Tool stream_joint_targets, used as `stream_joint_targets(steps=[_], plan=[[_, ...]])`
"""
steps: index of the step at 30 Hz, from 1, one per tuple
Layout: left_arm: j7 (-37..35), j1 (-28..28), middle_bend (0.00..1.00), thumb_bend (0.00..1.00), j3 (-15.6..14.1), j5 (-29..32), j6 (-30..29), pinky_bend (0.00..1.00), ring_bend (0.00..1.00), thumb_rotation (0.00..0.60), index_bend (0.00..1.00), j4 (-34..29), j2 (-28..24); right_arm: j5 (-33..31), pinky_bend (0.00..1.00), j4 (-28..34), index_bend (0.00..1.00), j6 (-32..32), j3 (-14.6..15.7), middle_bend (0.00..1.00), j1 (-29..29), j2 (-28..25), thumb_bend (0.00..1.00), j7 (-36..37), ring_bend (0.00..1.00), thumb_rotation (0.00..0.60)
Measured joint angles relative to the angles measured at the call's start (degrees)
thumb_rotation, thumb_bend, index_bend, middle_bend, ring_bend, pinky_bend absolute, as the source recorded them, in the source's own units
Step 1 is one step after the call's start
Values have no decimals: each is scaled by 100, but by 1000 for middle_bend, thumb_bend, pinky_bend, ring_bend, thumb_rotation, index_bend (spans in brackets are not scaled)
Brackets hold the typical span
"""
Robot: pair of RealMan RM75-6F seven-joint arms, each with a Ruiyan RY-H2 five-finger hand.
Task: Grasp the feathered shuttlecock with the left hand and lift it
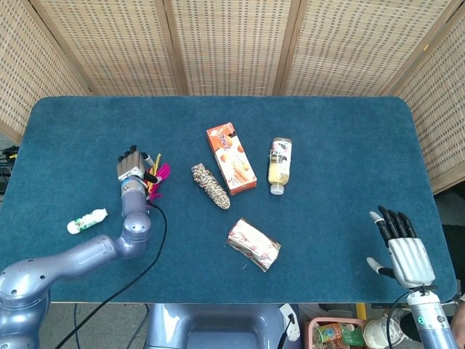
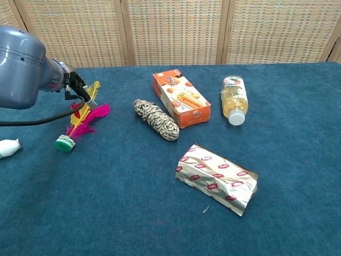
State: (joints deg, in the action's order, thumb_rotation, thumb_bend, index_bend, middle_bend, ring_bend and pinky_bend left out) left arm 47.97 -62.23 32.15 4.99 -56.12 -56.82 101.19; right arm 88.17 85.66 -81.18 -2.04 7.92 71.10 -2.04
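The shuttlecock (image 2: 84, 121) lies on the blue table, its green base (image 2: 65, 143) toward me and its pink and yellow feathers pointing away. In the head view only its pink and yellow feathers show beside my wrist. My left hand (image 1: 133, 166) is over the feather end with its fingers stretched out and nothing in them. In the chest view the dark fingertips (image 2: 80, 89) sit right at the yellow feather, but I cannot tell whether they touch it. My right hand (image 1: 402, 249) hangs open over the table's near right corner.
A coiled rope (image 2: 155, 119), an orange box (image 2: 181, 100), a drink bottle (image 2: 234, 100) and a foil packet (image 2: 217, 178) lie to the right of the shuttlecock. A small white bottle (image 2: 8, 148) lies at the left. A black cable (image 1: 149, 254) trails from my left wrist.
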Motion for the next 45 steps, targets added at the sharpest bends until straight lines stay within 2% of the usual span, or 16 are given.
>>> stream_joint_targets(steps=[11, 20, 27, 35, 45], plan=[[6, -29, 0, 286, 97, -113, 120, 0, 0, 600, 510, 208, 204, 16, 0, -6, 53, -32, 6, 0, -4, 3, 169, 18, 0, 600], [31, 7, 0, 318, 145, -175, 110, 0, 0, 600, 569, 158, 217, 14, 0, 6, 53, -41, 7, 0, -7, -1, 169, 4, 0, 600], [9, 42, 0, 380, 171, -226, 123, 0, 0, 600, 619, 53, 200, 15, 0, 4, 53, -45, 6, 0, -6, 0, 169, 3, 0, 600], [-2, 129, 0, 396, 196, -259, 32, 0, 0, 600, 662, -273, 53, 39, 0, 18, 53, -73, 14, 0, -14, 0, 169, -18, 0, 600], [-68, 367, 0, 431, 179, -346, -241, 0, 0, 600, 749, -1090, -373, 138, 0, 78, 53, -151, 44, 0, -29, -3, 169, -67, 0, 600]])
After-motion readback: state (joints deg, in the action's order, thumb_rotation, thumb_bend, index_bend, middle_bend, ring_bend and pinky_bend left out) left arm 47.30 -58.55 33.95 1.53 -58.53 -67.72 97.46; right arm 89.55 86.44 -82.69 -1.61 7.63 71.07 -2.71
